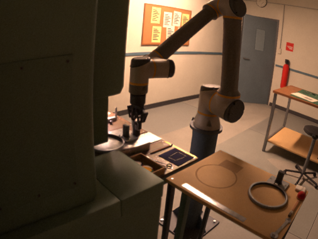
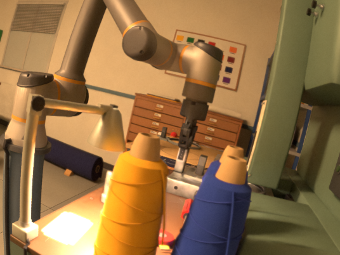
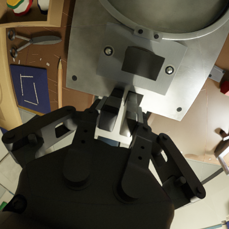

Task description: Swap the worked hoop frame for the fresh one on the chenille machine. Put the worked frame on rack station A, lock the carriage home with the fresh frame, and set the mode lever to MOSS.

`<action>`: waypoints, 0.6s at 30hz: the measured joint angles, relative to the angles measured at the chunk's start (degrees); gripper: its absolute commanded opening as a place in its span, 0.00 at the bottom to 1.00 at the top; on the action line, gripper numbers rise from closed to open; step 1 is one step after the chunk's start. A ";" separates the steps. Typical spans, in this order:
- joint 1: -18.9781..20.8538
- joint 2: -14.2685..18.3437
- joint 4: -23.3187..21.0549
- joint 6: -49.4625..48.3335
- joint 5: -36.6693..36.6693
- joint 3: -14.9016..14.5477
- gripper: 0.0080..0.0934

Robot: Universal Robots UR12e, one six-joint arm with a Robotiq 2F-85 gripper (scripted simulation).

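A hoop frame (image 3: 170, 17) sits on the machine's steel carriage plate (image 3: 138, 64), its dark grip block (image 3: 142, 63) standing just beside the ring. At the plate's outer edge a pale upright handle (image 2: 180, 160) rises, and my gripper (image 3: 120, 116) is closed around it. On the separate rack table, a second hoop frame (image 1: 267, 195) lies flat at the right station with its dark post upright. The other station is an outlined circle (image 1: 216, 176) with nothing on it. A lever with a red knob (image 1: 301, 195) stands at the rack's right edge.
Behind the work stand the green machine body (image 1: 47, 119) and the arm's pedestal (image 1: 204, 138). Yellow (image 2: 133, 203) and blue (image 2: 219, 209) thread cones and a desk lamp (image 2: 106, 128) crowd the near side. Scissors (image 3: 32, 42), a pencil and a blue cloth (image 3: 30, 87) lie beside the plate.
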 measured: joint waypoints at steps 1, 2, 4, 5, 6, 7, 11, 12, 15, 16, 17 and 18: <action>0.03 0.09 0.01 0.03 0.00 -0.10 0.00; 0.05 0.18 0.02 0.05 0.00 -0.20 0.00; 0.11 0.37 0.04 0.11 0.00 -0.41 0.00; 0.13 0.46 0.05 0.13 0.00 -0.51 0.00; 0.16 0.55 0.06 0.16 0.00 -0.61 0.00; 0.18 0.64 0.07 0.18 0.00 -0.71 0.00; 0.29 1.00 0.12 0.29 0.00 -1.12 0.00; 0.31 1.09 0.13 0.31 0.00 -1.22 0.00; 0.39 1.36 0.17 0.39 0.00 -1.53 0.00; 0.41 1.45 0.18 0.41 0.00 -1.63 0.00; 0.44 1.54 0.20 0.44 0.00 -1.73 0.00; 0.46 1.63 0.21 0.46 0.00 -1.84 0.00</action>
